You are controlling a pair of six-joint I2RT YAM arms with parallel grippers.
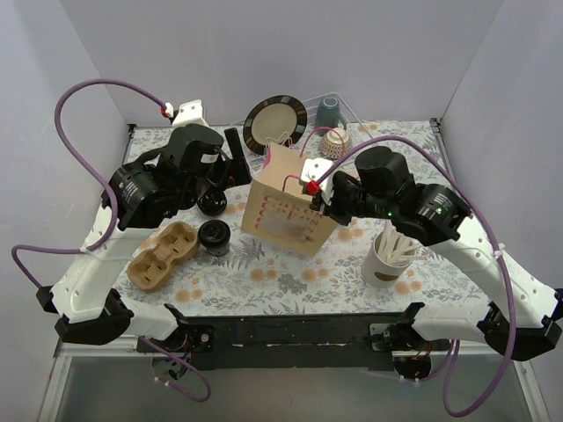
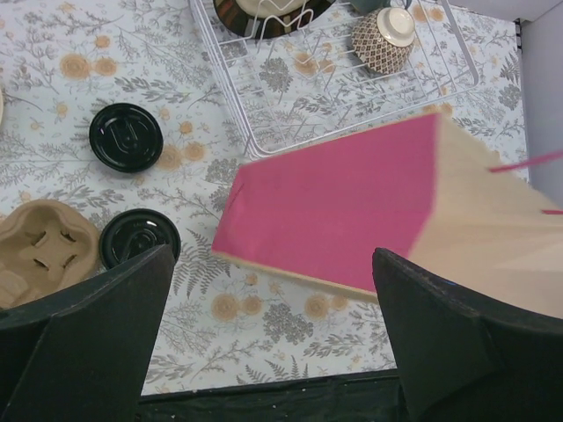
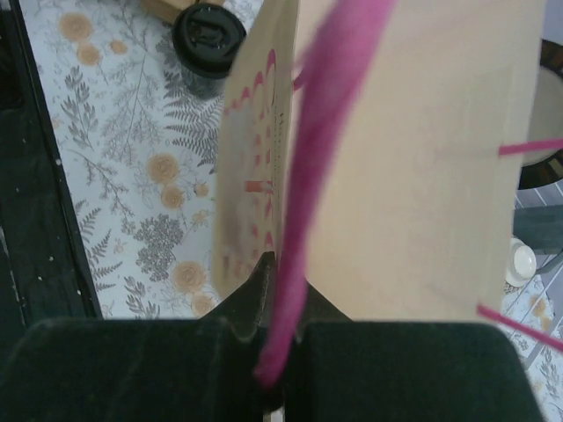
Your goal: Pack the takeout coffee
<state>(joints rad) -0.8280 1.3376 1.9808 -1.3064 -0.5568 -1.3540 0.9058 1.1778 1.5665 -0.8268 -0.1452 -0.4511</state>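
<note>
Top external view: target lies on the left arm's side

Top external view shows the far cup (image 1: 212, 202) and the near cup (image 1: 214, 236), both lidded, on the table (image 1: 290, 281) between the carrier (image 1: 163, 255) and the bag (image 1: 286, 209). The far cup stands apart from the carrier. The near cup stands just beside the carrier's right edge. Both are upright, long axis vertical, lids up. Neither is in the carrier or the bag.

Left claw (image 1: 236, 158) hangs above the table, behind the far cup and just left of the bag. Its jaws stand wide apart and hold nothing. In the left wrist view, both cups lie left of the claw's centreline. The near cup shows just above the left finger (image 2: 106, 316), and the far cup shows further up the frame. The bag fills the right half of that view, blurred.

Right claw (image 3: 281, 290) is closed on the bag's pink handle (image 3: 306, 176). The bag stands between this claw and the cups.

Judgement: the left arm is the nearer arm and the only free one. The coming move turns on shifting the left claw toward the carrier side and toward the bases, then descending along a cup's vertical axis with the jaws straddling its wall. The far cup is the closer of the two. The near cup leaves little room for a finger on the carrier side. Whether the bag's mouth is open enough to take a cup cannot be told.
</note>
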